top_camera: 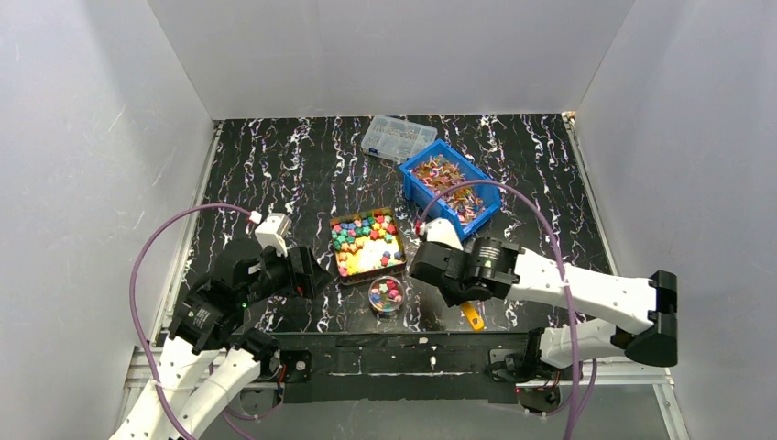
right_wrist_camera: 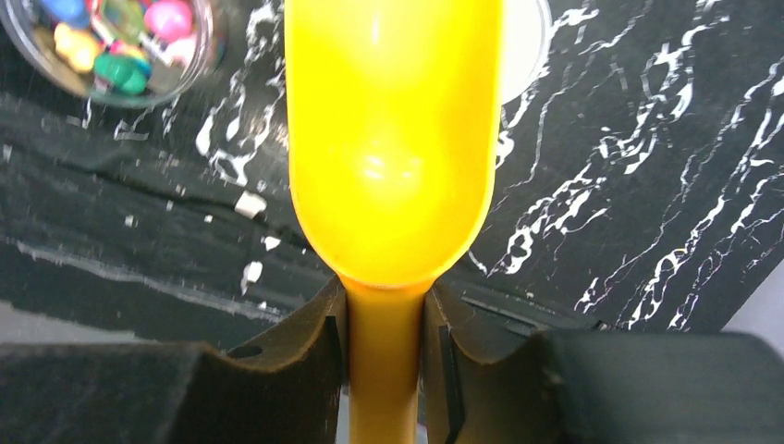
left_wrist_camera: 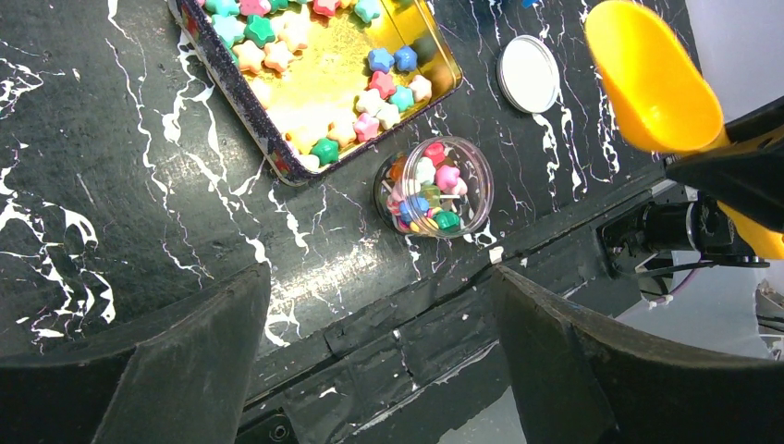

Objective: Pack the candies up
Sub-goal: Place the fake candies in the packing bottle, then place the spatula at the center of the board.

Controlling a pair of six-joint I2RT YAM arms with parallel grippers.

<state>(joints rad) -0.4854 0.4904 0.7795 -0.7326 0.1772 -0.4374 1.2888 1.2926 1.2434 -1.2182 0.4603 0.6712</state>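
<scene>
**Filling step under way**

The tin [left_wrist_camera: 233,92] holds most candies [left_wrist_camera: 388,97]; the jar [left_wrist_camera: 484,199] just beside it is part-filled. The right gripper [right_wrist_camera: 386,342] clamps the empty scoop [right_wrist_camera: 393,139] by its handle; the left gripper [left_wrist_camera: 379,314] gapes, holding nothing. Next, probably: set the scoop down.

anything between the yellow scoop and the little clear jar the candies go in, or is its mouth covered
Nothing visible does. The clear jar of star candies stands open, its white lid flat on the table apart from it, and no object shows between it and the empty yellow scoop clamped in the right gripper.
</scene>
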